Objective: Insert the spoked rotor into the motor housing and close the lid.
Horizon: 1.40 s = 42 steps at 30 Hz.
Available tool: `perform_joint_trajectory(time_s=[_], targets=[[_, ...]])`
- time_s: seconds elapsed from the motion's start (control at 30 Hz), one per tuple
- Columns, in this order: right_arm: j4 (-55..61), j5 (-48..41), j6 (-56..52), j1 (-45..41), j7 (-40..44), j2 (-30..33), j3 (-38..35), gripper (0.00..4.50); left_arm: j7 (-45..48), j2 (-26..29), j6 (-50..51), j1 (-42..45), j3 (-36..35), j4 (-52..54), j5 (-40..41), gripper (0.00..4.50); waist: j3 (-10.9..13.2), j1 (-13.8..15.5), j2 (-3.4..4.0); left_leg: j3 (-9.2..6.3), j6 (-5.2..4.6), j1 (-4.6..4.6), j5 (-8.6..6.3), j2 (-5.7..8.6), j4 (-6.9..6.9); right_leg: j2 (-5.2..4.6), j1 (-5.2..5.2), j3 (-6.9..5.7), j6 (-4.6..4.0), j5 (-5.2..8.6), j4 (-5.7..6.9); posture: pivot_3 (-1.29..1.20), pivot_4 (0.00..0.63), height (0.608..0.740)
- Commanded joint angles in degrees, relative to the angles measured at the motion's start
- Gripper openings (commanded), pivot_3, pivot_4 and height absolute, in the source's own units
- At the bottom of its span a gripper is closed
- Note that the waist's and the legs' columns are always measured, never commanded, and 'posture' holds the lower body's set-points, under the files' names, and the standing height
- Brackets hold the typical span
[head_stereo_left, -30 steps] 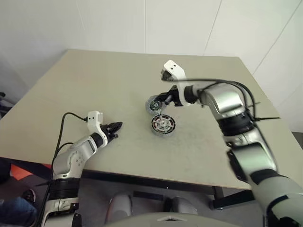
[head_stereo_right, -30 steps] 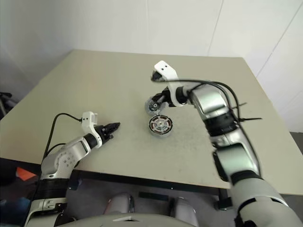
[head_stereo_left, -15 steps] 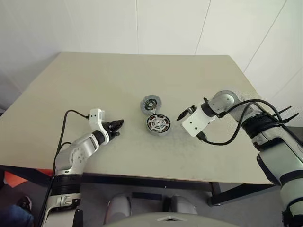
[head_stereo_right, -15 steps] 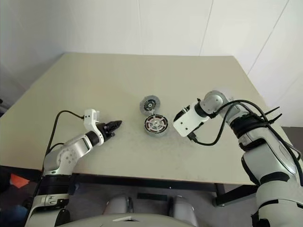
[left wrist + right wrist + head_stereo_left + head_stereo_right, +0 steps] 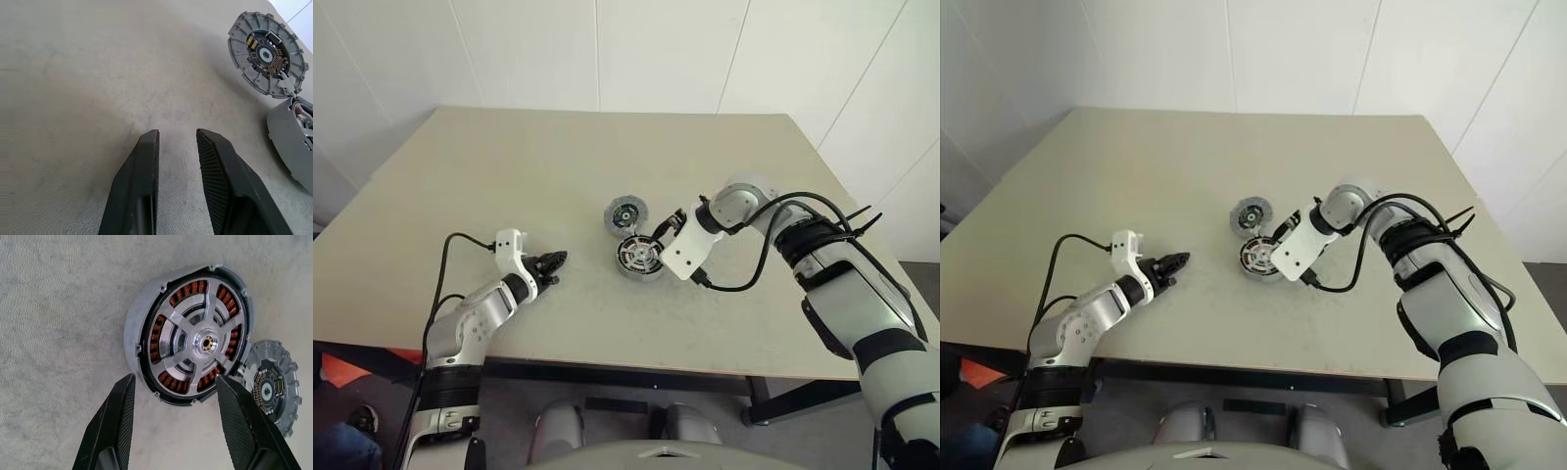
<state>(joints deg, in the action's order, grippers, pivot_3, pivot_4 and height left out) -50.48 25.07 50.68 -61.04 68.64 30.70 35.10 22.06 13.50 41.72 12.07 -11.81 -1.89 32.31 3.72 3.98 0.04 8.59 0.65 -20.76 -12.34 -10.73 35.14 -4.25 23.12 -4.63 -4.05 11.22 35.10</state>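
Two silver-grey robot arms with glossy, rounded shells and black joint bands reach over a table. The right arm (image 5: 822,284) is built of bulbous metallic segments, with a thin black cable looping loose from the forearm to the wrist, where a flat white block-shaped housing (image 5: 685,253) sits. The left arm (image 5: 475,328) carries a smaller white wrist block (image 5: 511,245) and a black cable arching back from it. Each arm ends in a gripper of two black fingers: the left gripper (image 5: 177,147) has tapered matte fingers with finely ribbed inner pads (image 5: 211,171); the right gripper (image 5: 174,396) has tapered black fingers with finely textured inner pads.
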Motion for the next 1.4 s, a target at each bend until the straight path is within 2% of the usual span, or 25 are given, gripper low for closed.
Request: perform_joint_trajectory(time_s=[0.03, 0.5, 0.6, 0.77, 0.97, 1.1, 1.17, 1.27, 1.33, 1.4], targets=[[-1.07, 1.11, 1.22, -0.61, -0.79, -0.13, 0.5, 2.9, -0.3, 0.3, -0.71, -0.38, -1.18, 2.3, 0.45, 1.31, 0.0, -0.1, 0.0, 0.0, -0.01, -0.02, 0.0, 0.0, 0.0, 0.0, 0.0, 0.0, 0.0, 0.0, 0.0, 0.0, 0.0, 0.74], [-11.48, 9.15, 3.99, -2.94, -9.07, -2.15, 3.31, 2.9, -0.75, 0.0, -0.54, -0.22, -1.5, 2.9, 0.74, 1.31, 0.0, -0.55, 0.0, 0.01, 0.14, 0.19, -0.01, -0.02, 0.03, 0.0, -0.09, 0.04, -0.01, 0.0, 0.18, 0.0, 0.0, 0.74], [-11.7, 7.64, 4.97, -2.75, -6.98, -2.45, 2.88, 2.34, -0.85, -0.05, -0.61, -0.32, -1.55, 2.93, 0.69, 1.31, 0.0, -0.91, 0.0, 0.01, 0.17, 0.3, 0.01, -0.01, 0.04, 0.0, -0.17, 0.05, 0.0, 0.01, 0.21, 0.0, 0.0, 0.74], [-11.15, 5.89, 5.57, -2.4, -6.98, -3.0, 1.67, 0.66, -0.89, -0.01, -0.71, -0.28, -1.54, 2.77, 0.61, 1.31, -0.03, -1.26, -0.06, -0.01, 0.16, 0.37, 0.0, -0.02, 0.03, 0.0, -0.21, 0.05, -0.03, -0.01, 0.23, 0.0, 0.0, 0.74], [-10.55, 4.53, 4.81, -1.9, -6.67, -2.98, 0.54, 0.66, -0.8, -0.02, -0.92, 0.0, -1.48, 2.46, 0.51, 1.31, -0.03, -1.49, -0.05, -0.01, 0.16, 0.23, 0.0, -0.03, 0.03, 0.0, -0.13, 0.05, -0.05, -0.01, 0.23, 0.0, 0.0, 0.74], [-10.14, 3.85, 2.27, -1.51, -6.48, -2.65, -0.34, 0.01, -0.84, -0.17, -1.11, 0.05, -1.43, 2.3, 0.43, 1.31, -0.03, -1.45, -0.07, -0.01, 0.16, 0.23, 0.0, -0.02, 0.04, 0.0, -0.14, 0.04, -0.05, -0.01, 0.22, 0.0, 0.0, 0.74], [-9.39, 2.36, -0.05, -0.85, -5.8, -2.6, -1.51, 0.0, -0.9, -0.29, -1.21, 0.01, -1.41, 2.28, 0.38, 1.31, -0.03, -1.5, -0.07, -0.01, 0.15, 0.21, 0.0, -0.02, 0.04, 0.0, -0.14, 0.05, -0.05, -0.01, 0.22, 0.0, 0.0, 0.74], [-3.6, -5.62, -11.02, 2.42, 2.64, -2.86, -5.47, 0.0, -1.02, -0.58, -1.38, -0.27, -1.42, 2.43, 0.35, 1.31, -0.02, -1.35, -0.06, -0.02, 0.16, 0.21, 0.01, -0.03, 0.05, 0.0, -0.15, 0.04, -0.06, -0.01, 0.23, 0.0, 0.0, 0.74], [5.38, -11.84, -23.67, 5.65, 9.78, -2.5, -8.23, 0.0, -1.07, -0.79, -1.59, -0.57, -1.43, 2.46, 0.34, 1.31, -0.02, -1.26, -0.07, -0.02, 0.15, 0.19, 0.01, -0.01, 0.06, 0.0, -0.14, 0.04, -0.06, -0.02, 0.23, 0.0, 0.0, 0.74], [15.03, -15.1, -38.39, 8.38, 12.99, -2.12, -10.64, 0.0, -1.14, -1.03, -1.84, -0.83, -1.43, 2.34, 0.31, 1.31, -0.02, -1.2, -0.07, -0.06, 0.08, 0.13, 0.0, -0.03, 0.05, 0.0, -0.13, 0.04, -0.06, -0.02, 0.2, 0.0, 0.0, 0.74]])
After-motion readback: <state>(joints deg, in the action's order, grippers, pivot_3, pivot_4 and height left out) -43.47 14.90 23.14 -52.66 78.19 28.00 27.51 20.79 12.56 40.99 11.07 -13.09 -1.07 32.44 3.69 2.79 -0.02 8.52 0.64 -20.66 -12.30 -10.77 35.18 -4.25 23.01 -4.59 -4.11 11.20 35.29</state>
